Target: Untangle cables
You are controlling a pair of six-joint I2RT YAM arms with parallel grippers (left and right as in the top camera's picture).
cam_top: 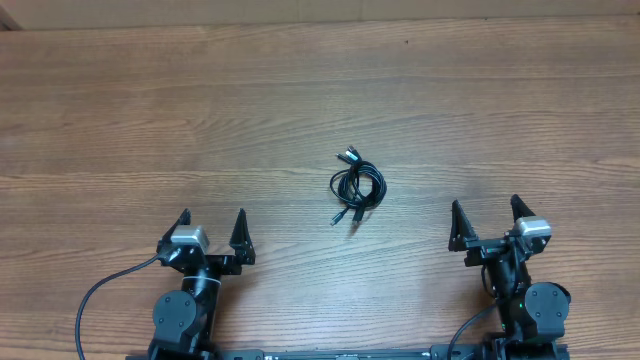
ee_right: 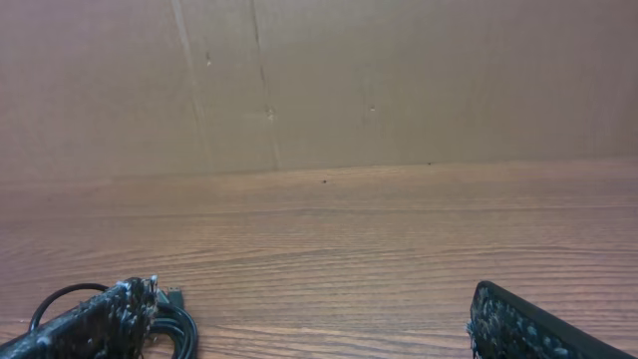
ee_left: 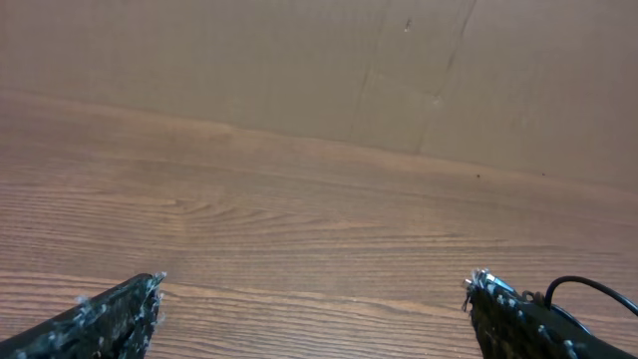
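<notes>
Left gripper (cam_top: 213, 216) and right gripper (cam_top: 485, 204), gaping and empty, are best brought to opposite sides of the cables (cam_top: 357, 186).

Table (cam_top: 300, 90) of brown wood grain, smooth with a soft satin sheen. Just off centre toward three o'clock, cables (cam_top: 357, 185) sheathed in thin black plastic, faintly glossy, with bright metal at their ends. At seven o'clock the left claw (cam_top: 213, 214) and at five o'clock the right claw (cam_top: 485, 202), both matt black with rough, pebbled inner faces. At twelve o'clock, a matt brown, creased, cardboard-like wall (ee_right: 399, 80).
</notes>
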